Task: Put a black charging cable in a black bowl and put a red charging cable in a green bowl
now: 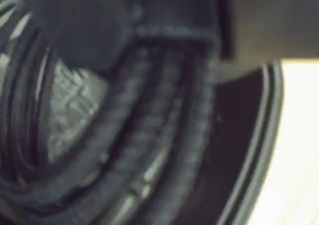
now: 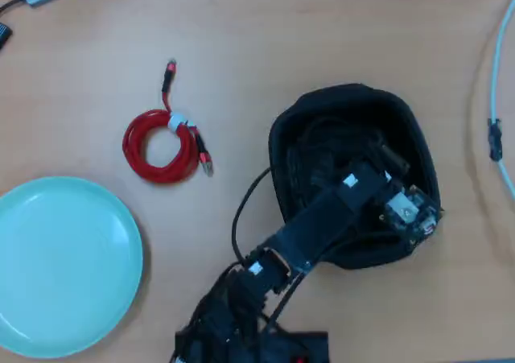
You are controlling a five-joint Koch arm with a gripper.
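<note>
Down from above, the wooden table (image 2: pixel 322 25) fills the picture, and on it the big one: the black bowl (image 2: pixel 282 150), a rounded-square tub sitting right of centre. The arm (image 2: pixel 318 226) reaches up from the near edge and leans over that tub, its wrist end hanging over the near-right part of the interior. Far left and near, the green bowl (image 2: pixel 64 266) lies wide and shallow with nothing in it, well apart from the tub. Between them, further back, the red charging cable (image 2: pixel 161 146) rests on the bare table in a neat round coil with a white tie at its top, one plug end trailing away toward the far side, another lying just right of the coil. Now the wrist view, and it is blurred and very close: strands of the black charging cable (image 1: pixel 164 135) run in curves across the picture, lying inside the black bowl, whose rim (image 1: pixel 264 135) sweeps down the right with bright table beyond. The gripper is a dark mass at the top of that view, right over the strands, but whether its jaws are spread or pinching the cable, I cannot tell.
</note>
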